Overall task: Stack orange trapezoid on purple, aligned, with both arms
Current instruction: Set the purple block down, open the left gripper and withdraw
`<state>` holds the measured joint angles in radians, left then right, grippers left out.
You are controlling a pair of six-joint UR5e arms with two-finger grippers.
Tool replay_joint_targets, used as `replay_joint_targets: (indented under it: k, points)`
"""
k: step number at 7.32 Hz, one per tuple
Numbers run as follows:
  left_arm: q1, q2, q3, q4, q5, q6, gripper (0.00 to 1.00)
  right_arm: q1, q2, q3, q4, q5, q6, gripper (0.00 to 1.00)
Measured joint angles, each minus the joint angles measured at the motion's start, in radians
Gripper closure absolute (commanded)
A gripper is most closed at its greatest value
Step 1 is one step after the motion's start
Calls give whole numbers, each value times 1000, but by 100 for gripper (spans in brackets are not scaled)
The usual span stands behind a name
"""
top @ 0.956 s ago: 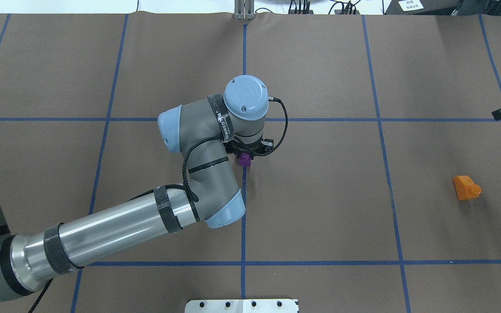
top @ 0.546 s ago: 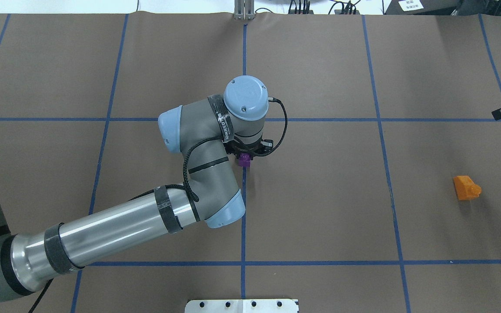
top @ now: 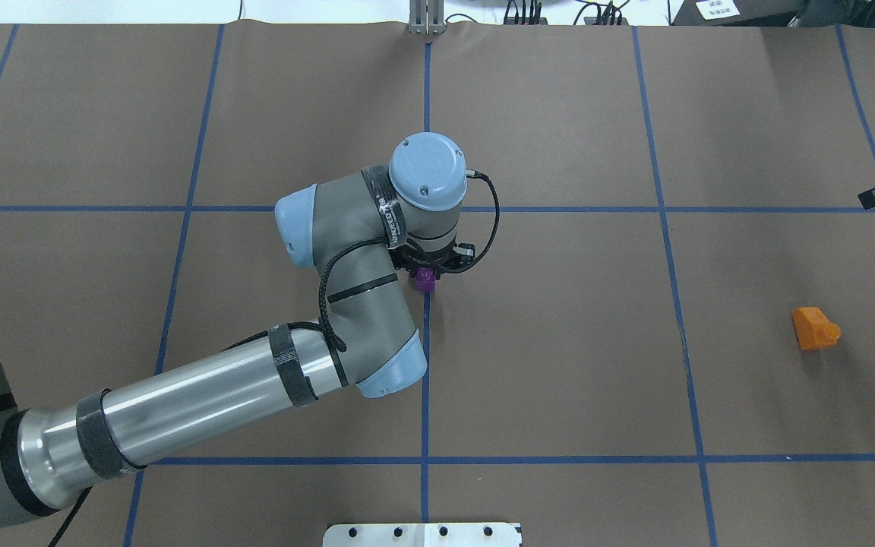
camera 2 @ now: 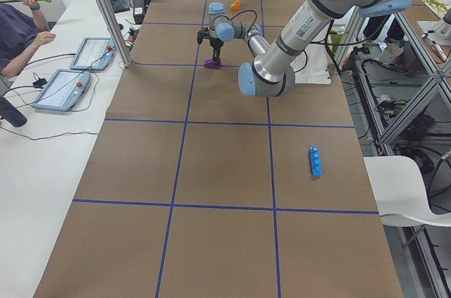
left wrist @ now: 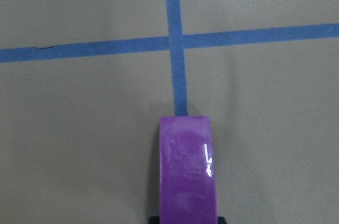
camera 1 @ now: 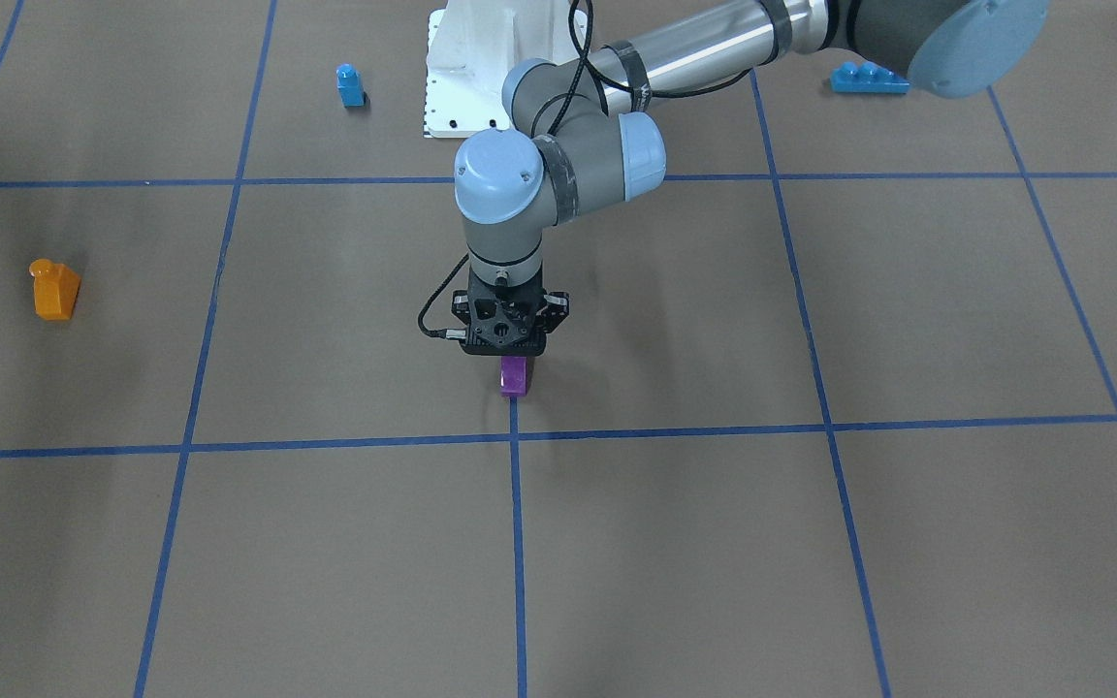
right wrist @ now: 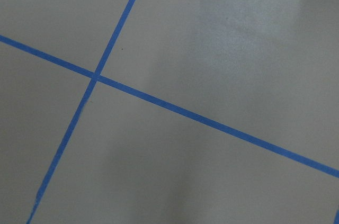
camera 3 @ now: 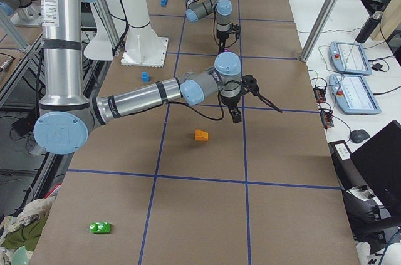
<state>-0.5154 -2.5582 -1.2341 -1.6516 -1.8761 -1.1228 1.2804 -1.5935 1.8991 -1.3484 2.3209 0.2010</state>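
Left gripper (camera 1: 512,355) clenched on purple (camera 1: 516,378), overhead frame centre, over vertical blue tape line (top: 424,395). Right gripper (camera 3: 257,114) fingers spread, holding nothing. Orange trapezoid (top: 815,328) lies alone, overhead frame's right middle.

1. The overhead view looks forward and down from behind the robot; the left arm (top: 202,395) enters from its left.
2. The front-facing view looks steeply down from across the table (camera 1: 811,582), with the white base pedestal (camera 1: 466,68) at its top. It shares the purple block (camera 1: 515,376) and the orange trapezoid (camera 1: 55,289) with the overhead, sides swapped.
3. The two side views look along the table from opposite ends, far off.
4. The left wrist camera sits very near the purple block, looking past it at a blue tape crossing (left wrist: 172,41), probably the one just before the block in the front-facing view.
5. The right wrist camera looks closely down on a second tape crossing (right wrist: 95,75).
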Motion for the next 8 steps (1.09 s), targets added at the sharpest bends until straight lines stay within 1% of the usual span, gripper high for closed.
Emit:
replay_joint_targets:
  k: [3,4,5,6,7,8]
  points:
    - [2,3,-2,-11,1,-1,0,-1,0,0,0,0,1,0]
    - [-5,3,-13,-13,1,-1,0,-2,-2,0,0,0,7,0]
    - [-26,14,-45,-6,-1,11,0,-5,-5,1,0,1,27,0]
    - [-50,56,-116,20,-6,51,0,-13,-9,3,3,2,62,0]
    - [-72,146,-247,71,-8,124,0,-31,-18,6,26,-10,127,0]
    - [-102,277,-418,128,-14,217,0,-65,-44,6,100,-43,224,0]
